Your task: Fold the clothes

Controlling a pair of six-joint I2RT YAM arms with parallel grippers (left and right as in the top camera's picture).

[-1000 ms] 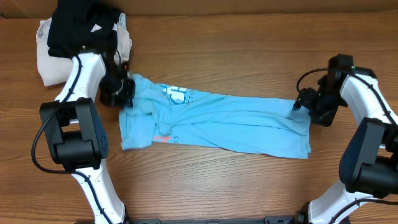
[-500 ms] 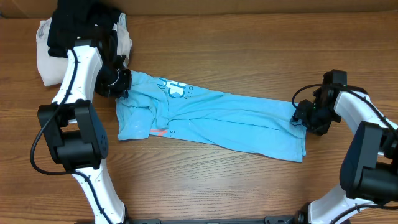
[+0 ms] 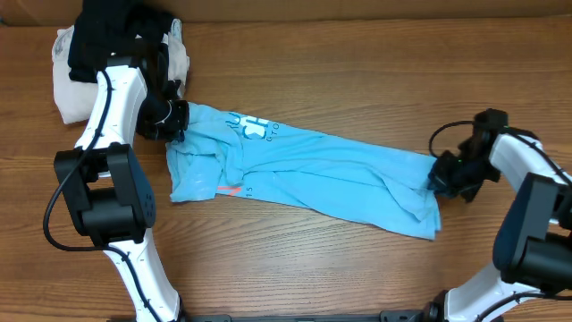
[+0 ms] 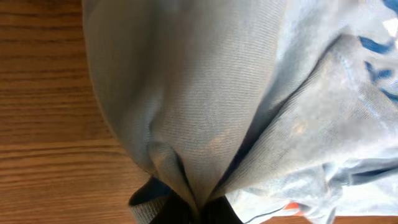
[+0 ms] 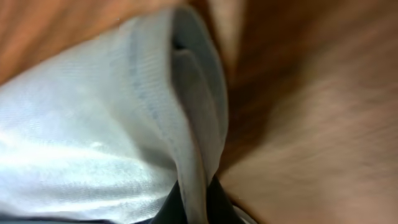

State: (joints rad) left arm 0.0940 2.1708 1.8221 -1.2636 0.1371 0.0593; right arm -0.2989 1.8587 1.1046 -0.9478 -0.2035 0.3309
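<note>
The clothes, a light sky-blue T-shirt (image 3: 304, 174) with blue and white print, lie stretched in a long crumpled band across the wooden table. My left gripper (image 3: 174, 122) is shut on the shirt's upper left corner; in the left wrist view the cloth (image 4: 205, 99) bunches into the closed jaws of that gripper (image 4: 200, 210). My right gripper (image 3: 440, 179) is shut on the shirt's right end. The right wrist view shows a fold of the fabric (image 5: 193, 124) pinched in my right gripper (image 5: 199, 205).
A black garment (image 3: 112, 36) lies on a cream-white garment (image 3: 71, 89) at the table's far left corner, just behind my left arm. Bare wooden table (image 3: 357, 80) surrounds the shirt.
My right gripper has closed on the shirt's right end and shifted toward the front, pulling the cloth. My left gripper lifted its corner slightly toward the back, then held still.
</note>
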